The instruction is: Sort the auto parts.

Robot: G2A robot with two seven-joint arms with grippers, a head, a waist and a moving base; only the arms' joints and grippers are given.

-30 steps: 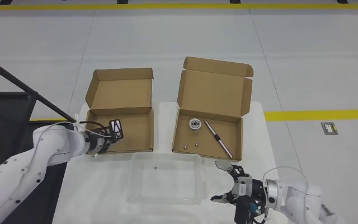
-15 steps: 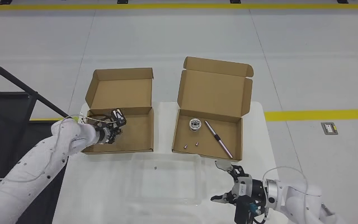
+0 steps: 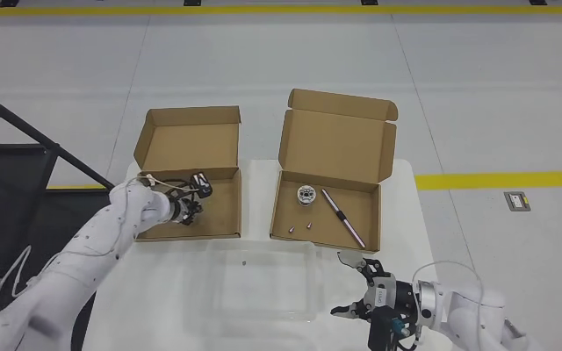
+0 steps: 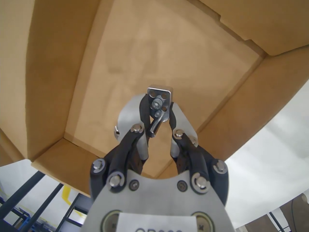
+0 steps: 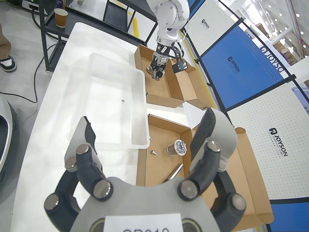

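Observation:
My left gripper is shut on a small metal bracket with holes, held well above the floor of the left cardboard box. From above, that gripper sits over the left box. The right box holds a round metal part, a thin rod and two small screws. My right gripper stands open with nothing in it, beside the right end of the clear tray. In the right wrist view its fingers spread wide over the table.
A small nut lies in the clear tray at the table's front centre. Both boxes have their lids standing open at the back. A dark rack with a paper cup stands past the table's left end.
My left arm has swung right and further over the left box, carrying the bracket. The right arm has not moved.

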